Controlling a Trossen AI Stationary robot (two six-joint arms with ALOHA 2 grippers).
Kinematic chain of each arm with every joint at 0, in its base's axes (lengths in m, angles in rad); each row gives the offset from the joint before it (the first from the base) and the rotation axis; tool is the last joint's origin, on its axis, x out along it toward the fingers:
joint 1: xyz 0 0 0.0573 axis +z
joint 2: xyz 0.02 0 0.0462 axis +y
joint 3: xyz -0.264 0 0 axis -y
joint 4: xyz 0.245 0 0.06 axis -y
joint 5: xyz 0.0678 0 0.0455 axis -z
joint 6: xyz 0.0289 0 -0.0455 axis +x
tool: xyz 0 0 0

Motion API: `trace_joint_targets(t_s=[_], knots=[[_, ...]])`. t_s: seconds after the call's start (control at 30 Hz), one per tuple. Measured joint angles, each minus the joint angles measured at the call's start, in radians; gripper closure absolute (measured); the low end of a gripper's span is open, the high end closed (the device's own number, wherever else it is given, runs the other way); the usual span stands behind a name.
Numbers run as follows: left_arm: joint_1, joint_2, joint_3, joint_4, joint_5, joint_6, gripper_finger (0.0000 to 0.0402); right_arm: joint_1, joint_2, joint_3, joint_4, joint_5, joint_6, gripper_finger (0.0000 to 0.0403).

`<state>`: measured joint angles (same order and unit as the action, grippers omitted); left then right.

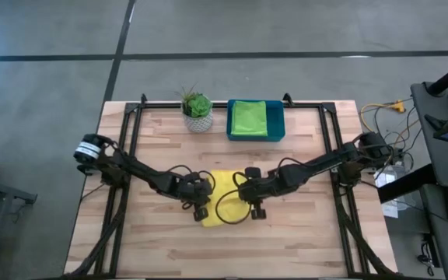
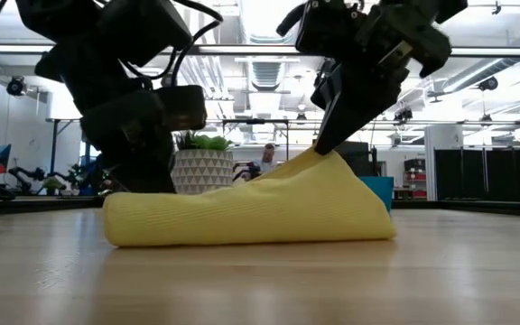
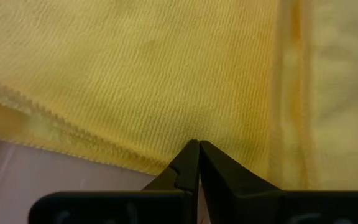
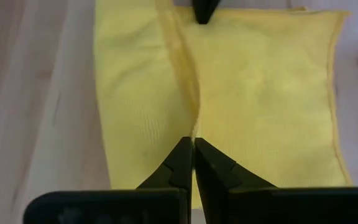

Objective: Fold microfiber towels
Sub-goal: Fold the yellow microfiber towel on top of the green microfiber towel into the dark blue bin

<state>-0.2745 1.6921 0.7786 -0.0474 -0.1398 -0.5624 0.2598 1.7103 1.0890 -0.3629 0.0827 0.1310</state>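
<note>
A yellow microfiber towel (image 1: 222, 199) lies folded at the middle of the table, its underside on the wood. My left gripper (image 1: 207, 197) is shut at the towel's left edge, low on the cloth (image 3: 166, 81). My right gripper (image 1: 243, 194) is shut at the towel's right part, where the cloth rises to a peak (image 2: 319, 155). A light green towel (image 1: 249, 117) lies folded in the teal-blue tray (image 1: 279, 124) at the table's far edge. My left gripper sets its shut fingertips (image 3: 197, 149) on the towel just inside its left edge (image 3: 98, 155), slanting down from the table's left. Whether cloth is caught between them, I cannot tell. The towel lies flat there. My right gripper pinches a raised ridge of the towel along a hemmed edge (image 4: 193, 127) between its two fingertips, slanting down from the table's right. The cloth is drawn up into a peak (image 2: 323, 161) under the fingers. The remainder of the towel stays on the table.
A potted plant (image 1: 197, 110) in a white patterned pot stands at the far edge, left of the tray. Black frame rails (image 1: 131, 132) run along both table sides. Bare wood (image 1: 224, 249) lies between the towel and the near edge.
</note>
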Motion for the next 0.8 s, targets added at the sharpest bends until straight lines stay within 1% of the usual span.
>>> trace_joint_targets(t_s=[0.17,0.5,0.63,0.8], knots=[[0.0,0.005,0.0,0.002,0.011,0.012,0.0402,-0.034,0.0,-0.011,0.0,0.023,0.001,0.0394],[0.001,0.006,-0.016,0.003,0.027,0.027,0.0402,-0.134,-0.001,-0.047,-0.008,0.024,0.007,0.0394],[0.001,0.006,-0.041,0.062,0.079,0.046,0.0402,-0.162,-0.001,-0.064,-0.002,0.025,-0.007,0.0394],[0.0,0.007,-0.054,0.08,0.093,0.046,0.0402,-0.19,-0.001,-0.065,0.02,0.024,-0.05,0.0394]])
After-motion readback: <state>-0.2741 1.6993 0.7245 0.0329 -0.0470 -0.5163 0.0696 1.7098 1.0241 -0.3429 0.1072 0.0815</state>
